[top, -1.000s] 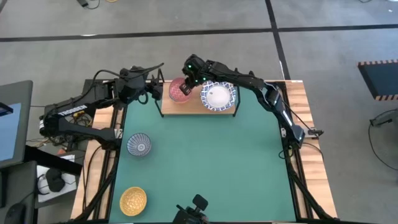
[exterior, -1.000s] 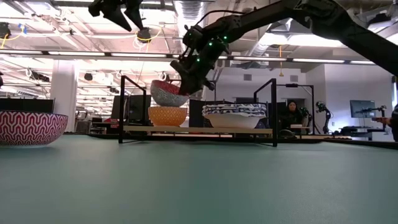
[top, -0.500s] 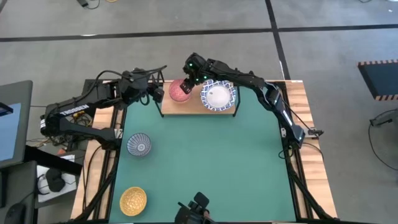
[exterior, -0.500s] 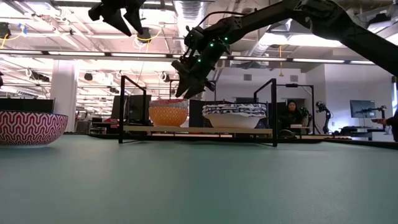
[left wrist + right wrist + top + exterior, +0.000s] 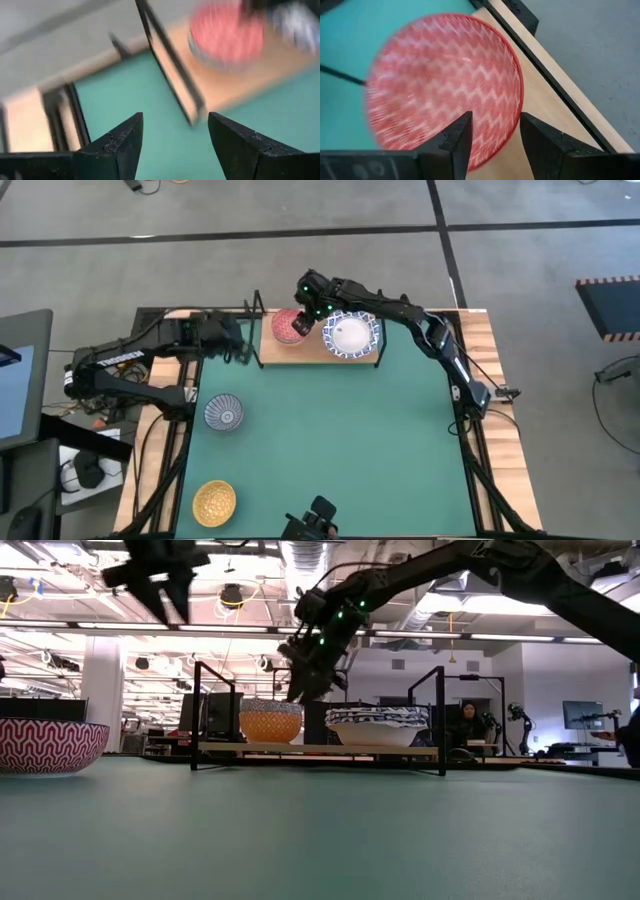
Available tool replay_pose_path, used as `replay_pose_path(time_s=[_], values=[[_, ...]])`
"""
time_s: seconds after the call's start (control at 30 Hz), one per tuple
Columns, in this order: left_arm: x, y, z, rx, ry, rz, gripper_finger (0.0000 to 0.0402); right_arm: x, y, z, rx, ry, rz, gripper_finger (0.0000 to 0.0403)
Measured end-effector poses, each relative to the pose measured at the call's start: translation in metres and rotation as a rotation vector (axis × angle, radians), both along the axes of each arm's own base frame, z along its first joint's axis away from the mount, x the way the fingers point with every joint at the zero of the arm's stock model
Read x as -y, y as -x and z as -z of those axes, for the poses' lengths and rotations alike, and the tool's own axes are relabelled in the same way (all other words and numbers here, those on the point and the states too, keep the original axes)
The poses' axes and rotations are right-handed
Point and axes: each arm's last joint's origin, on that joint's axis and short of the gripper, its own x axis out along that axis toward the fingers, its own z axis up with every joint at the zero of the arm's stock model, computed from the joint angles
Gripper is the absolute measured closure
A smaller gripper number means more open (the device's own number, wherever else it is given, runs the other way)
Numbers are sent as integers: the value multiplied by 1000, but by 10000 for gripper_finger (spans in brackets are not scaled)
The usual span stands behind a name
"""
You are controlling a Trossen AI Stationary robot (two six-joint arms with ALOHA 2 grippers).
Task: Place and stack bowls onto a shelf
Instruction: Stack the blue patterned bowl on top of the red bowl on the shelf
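We count on the shelf [image 5: 320, 348] one red bowl [image 5: 291, 326] nested in an orange one under the open right claw [image 5: 305, 315] and one white-and-blue stack [image 5: 350, 335], plus two bowls on the green worktop [image 5: 330, 440]; left claw [image 5: 238, 340] open.

The shelf [image 5: 300, 352] is a smooth board of light wood, and its thin frame looks like black metal. My red bowl [image 5: 445, 90] has a shiny, glazed look, with white zigzag lines on it. The wide white bowl [image 5: 351, 334] beside it looks glossy too, like glazed pottery. The green mat [image 5: 330, 440] on the tabletop is matt and looks soft, with no shine. The tabletop [image 5: 495, 410] edge is bare wood planks. My right pincer [image 5: 492, 137] has dark, hard fingers with a dull, slightly rough skin, and my left pincer [image 5: 175, 137] looks the same.
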Motion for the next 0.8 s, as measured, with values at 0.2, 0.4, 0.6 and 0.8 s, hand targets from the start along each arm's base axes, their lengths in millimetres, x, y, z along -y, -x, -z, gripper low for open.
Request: replay_pose_path(time_s=[0.2,0.4,0.6,0.8], values=[[27,13,38,-24,292,134,193,-20,14,-49,97,-36,-75,214],[35,25,91,-152,437,122,194,-44,32,-101,185,23,-119,214],[35,37,130,-237,559,44,194,-48,49,-130,252,63,-113,214],[35,41,147,-265,605,63,194,-45,55,-134,251,65,-102,214]])
